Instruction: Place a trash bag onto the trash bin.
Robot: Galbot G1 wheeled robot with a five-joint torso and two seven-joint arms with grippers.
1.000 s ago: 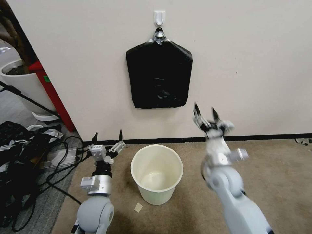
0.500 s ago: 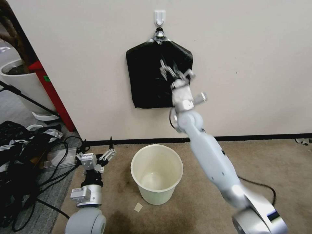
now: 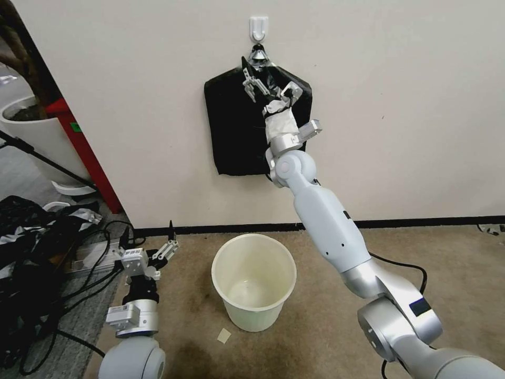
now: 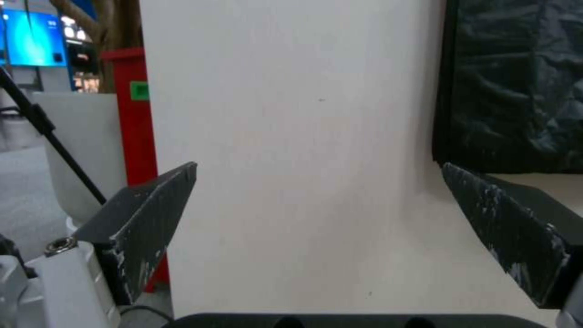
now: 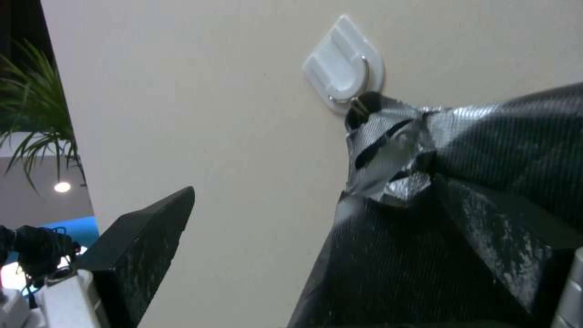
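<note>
the flat black rectangular pack with a grey taped top [image 3: 247, 126] is hanging from the white wall hook [image 3: 258, 28], directly behind the right tool [image 3: 265, 87], whose jaws are standing open and empty just below the taped knot. judging from this, centring one finger on each side of the top before closing should help. the round cream-white plastic trash bin [image 3: 254, 281] is standing empty far below, with the open left tool [image 3: 150, 251] waiting beside it.

even indoor light, soft wrist views

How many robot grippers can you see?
2. The right gripper is up at the black pack hanging on the wall, jaws open. The left gripper is low, left of the trash bin, jaws open.
</note>
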